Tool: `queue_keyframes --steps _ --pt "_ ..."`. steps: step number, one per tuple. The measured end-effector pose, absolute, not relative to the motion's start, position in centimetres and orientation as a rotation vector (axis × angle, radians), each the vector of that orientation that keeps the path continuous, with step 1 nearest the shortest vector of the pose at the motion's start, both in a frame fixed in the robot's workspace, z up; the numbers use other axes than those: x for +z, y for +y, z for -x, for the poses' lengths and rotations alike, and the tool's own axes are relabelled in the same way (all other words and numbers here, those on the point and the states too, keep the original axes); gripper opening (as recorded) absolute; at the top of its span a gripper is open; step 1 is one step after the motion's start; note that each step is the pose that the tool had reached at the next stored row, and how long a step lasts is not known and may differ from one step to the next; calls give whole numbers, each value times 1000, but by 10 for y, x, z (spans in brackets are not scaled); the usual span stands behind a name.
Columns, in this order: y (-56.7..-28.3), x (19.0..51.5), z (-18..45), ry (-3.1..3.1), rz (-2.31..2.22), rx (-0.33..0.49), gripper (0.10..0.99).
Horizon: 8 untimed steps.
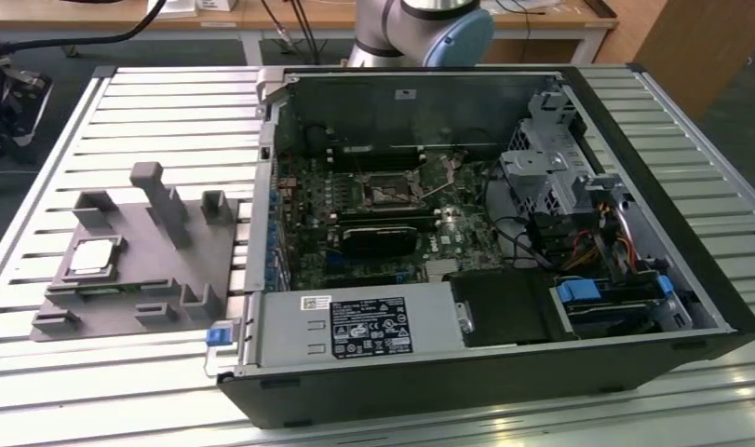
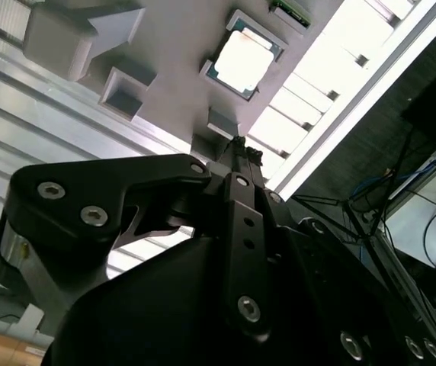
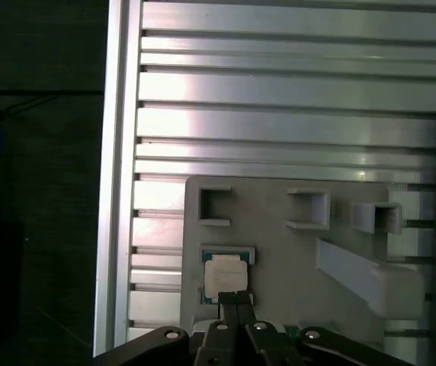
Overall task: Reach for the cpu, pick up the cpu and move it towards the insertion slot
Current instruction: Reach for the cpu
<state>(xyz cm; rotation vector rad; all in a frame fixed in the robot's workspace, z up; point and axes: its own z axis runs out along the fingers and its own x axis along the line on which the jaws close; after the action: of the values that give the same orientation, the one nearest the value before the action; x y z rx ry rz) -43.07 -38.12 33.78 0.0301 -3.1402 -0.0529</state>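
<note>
Claw (image 3: pixel 234 297): fully closed, its two fingers (image 3: pixel 226 311) pressed side by side with a thin seam between them; it has hold of nothing
Cpu (image 3: pixel 224 273): lies flat, shiny face up, in a shallow seat of the grey fixture (image 3: pixel 294 259); in the exterior view it sits toward the fixture's side at that view's left, and the fixture rests on the slatted counter (image 1: pixel 166 102)
Direction from claw to cpu: straight ahead of the closed tips, along the line the fingers point; in the first wrist view the tips overlap the chip's nearer edge and the seam aims roughly at its middle
Gap: in the second wrist view, bare fixture and a small raised block show between the tips and the cpu (image 2: pixel 242 61), so I judge the claw to hang above the chip and short of it, not touching
Axis: the chip is square and has no long axis; its sides run square with the fixture's edges, and the finger seam looks parallel to one pair of them
Insertion slot (image 1: pixel 386 191): on the board inside the open computer case (image 1: pixel 626 279), toward the exterior view's right of the fixture, well apart from the cpu, with the case wall between them
Step, as judged: the reach; the chip is not gripped and not lifted
</note>
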Motion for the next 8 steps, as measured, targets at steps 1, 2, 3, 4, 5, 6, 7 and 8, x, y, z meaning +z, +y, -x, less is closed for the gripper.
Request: queue_keyframes --steps 1,2,3,4,5,6,7,8 --pt "-381 337 431 -3140 -30 -53 114" --pt "-381 336 431 -3140 -30 -52 169" --pt "-381 335 431 -3140 -30 -51 169" --pt "-381 335 431 -3140 -30 -50 231" --pt "-381 335 431 -3140 -30 -49 290" --pt "-381 335 431 -3140 -30 -48 290" --pt "-381 334 431 -3140 -30 -48 353" --pt "-381 333 431 -3140 -30 -48 412"
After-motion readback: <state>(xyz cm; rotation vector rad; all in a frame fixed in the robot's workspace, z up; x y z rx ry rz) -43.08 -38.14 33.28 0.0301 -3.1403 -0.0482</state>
